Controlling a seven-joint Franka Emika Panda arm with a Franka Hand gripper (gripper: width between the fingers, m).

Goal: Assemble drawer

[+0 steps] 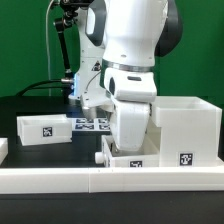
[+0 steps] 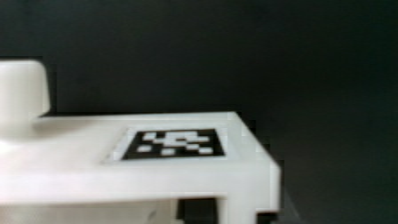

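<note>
The large white casing (image 1: 186,124) stands at the exterior view's right, with a tag on its front. One small tray (image 1: 45,128) lies at the left. A second small tray (image 1: 135,158) sits at the front centre, right beside the casing. My hand comes straight down onto this tray, and my gripper (image 1: 130,147) is mostly hidden by the arm. In the wrist view the tray's tagged white face (image 2: 178,143) fills the lower half, with a rounded white knob (image 2: 18,90) at one side. My gripper (image 2: 231,212) has its two dark fingertips (image 2: 199,208) on either side of a thin white wall of that tray.
The marker board (image 1: 92,125) lies between the left tray and my arm. A long low white rail (image 1: 100,181) runs along the front edge of the black table. A black stand with cables (image 1: 65,50) rises at the back left.
</note>
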